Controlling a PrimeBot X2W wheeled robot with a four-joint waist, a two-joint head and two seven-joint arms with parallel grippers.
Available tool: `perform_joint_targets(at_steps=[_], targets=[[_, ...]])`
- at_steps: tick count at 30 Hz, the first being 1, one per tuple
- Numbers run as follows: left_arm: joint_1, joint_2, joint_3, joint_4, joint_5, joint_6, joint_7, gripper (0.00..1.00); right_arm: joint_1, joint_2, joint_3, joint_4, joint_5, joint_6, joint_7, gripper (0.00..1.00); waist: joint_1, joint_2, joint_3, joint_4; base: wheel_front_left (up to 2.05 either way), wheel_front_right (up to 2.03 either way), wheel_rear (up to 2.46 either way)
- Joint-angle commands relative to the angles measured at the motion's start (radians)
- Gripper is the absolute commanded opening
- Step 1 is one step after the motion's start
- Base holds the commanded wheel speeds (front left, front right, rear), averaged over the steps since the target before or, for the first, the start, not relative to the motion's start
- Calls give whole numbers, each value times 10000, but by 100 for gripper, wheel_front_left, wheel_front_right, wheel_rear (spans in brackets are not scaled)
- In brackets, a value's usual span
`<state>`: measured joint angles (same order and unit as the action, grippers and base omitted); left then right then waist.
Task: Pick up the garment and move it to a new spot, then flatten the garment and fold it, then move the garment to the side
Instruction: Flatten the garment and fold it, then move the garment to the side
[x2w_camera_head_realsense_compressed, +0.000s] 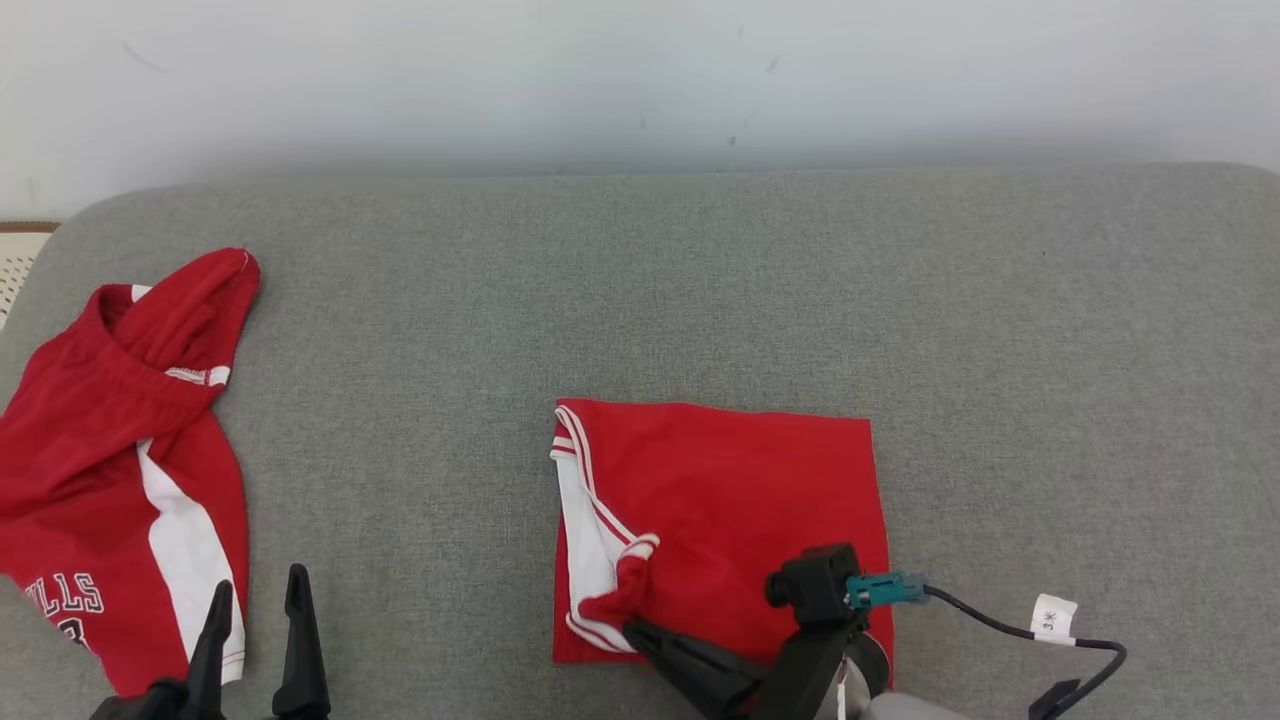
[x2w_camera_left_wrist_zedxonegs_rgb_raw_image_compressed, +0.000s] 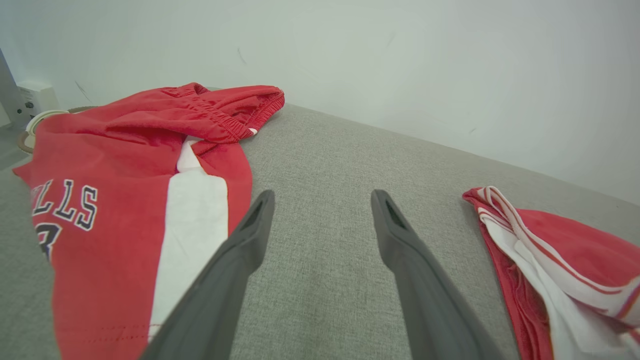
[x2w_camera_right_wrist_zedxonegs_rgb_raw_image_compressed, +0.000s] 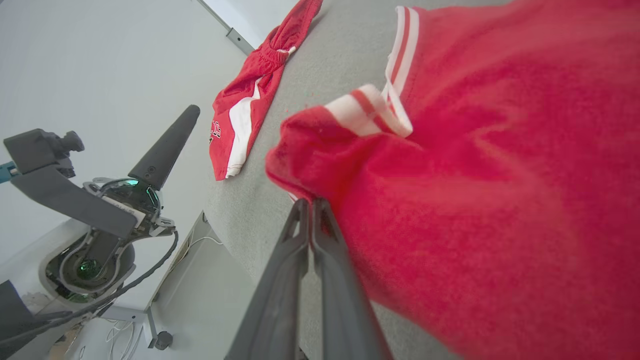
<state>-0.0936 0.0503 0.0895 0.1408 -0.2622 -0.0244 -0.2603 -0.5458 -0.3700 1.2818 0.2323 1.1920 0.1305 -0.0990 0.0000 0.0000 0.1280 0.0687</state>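
Garment: the folded garment (x2w_camera_head_realsense_compressed: 740, 510) lies right of centre on the grey padded surface (x2w_camera_head_realsense_compressed: 700, 280), towards its near edge, roughly square, its striped white edge running near-to-far down its left side.
Right jaws: the right gripper (x2w_camera_right_wrist_zedxonegs_rgb_raw_image_compressed: 310, 202) has its fingers pressed together on the garment's near-left corner, where the cloth bunches up into a small peak.
Grip depth: probably only the top layers are caught; the right wrist view is too blurred to be sure.
Left jaws: the left gripper (x2w_camera_head_realsense_compressed: 258, 600) is spread wide and holds nothing, over bare surface at the near left.
Nearer arm: the right one, already on the cloth; the left is well apart from it.
Neighbour: a second red garment (x2w_camera_head_realsense_compressed: 90, 460) lies unfolded at the far left, just beside the left gripper.
Likely step: opening the right gripper to let go of the corner and backing it off rightward, leaving the fold where it is.
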Motion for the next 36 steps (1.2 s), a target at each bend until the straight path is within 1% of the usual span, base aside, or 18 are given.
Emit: perform_joint_targets(at_steps=[1,3,4,11,15,18,22,26,30,33,36], targets=[[55,6,0,34,2,27,-35,100,112,7,21,-29,23,5,142,3,0,0,-28,20,0,0,0],[70,8,-10,46,-11,36,-35,100,206,-8,21,-43,-71,5,280,79,0,0,-67,37,0,0,0],[78,6,-18,49,-17,42,-35,100,251,-13,24,-68,-91,5,330,100,0,0,-85,46,0,0,0],[177,8,17,50,-29,61,-35,100,259,-220,25,-423,58,5,-65,100,0,0,-210,63,0,0,0],[235,8,47,4,-31,56,-35,100,90,-413,-68,-509,50,5,-689,100,0,0,-257,43,0,0,0],[294,6,43,-62,-20,84,-35,100,-32,-589,-351,-189,-249,5,-1198,100,0,0,-284,8,0,0,0],[329,8,31,-155,4,148,-35,100,-85,-677,-1218,662,-801,5,-1569,100,0,0,-286,-29,0,0,0],[325,8,82,-225,71,154,-35,100,62,-697,-2488,1704,-1650,5,-1663,100,0,0,-269,-54,0,0,0],[388,6,77,-315,91,200,-35,100,376,-446,-3736,2454,-2450,5,-1665,100,0,0,-263,-76,0,0,0],[442,6,48,-370,81,253,-35,100,690,-197,-4432,3031,-2945,5,-1627,100,0,0,-255,-90,0,0,0],[443,8,33,-382,69,259,-35,100,799,-79,-4655,3282,-3137,5,-1499,100,0,0,-249,-93,0,0,0]])
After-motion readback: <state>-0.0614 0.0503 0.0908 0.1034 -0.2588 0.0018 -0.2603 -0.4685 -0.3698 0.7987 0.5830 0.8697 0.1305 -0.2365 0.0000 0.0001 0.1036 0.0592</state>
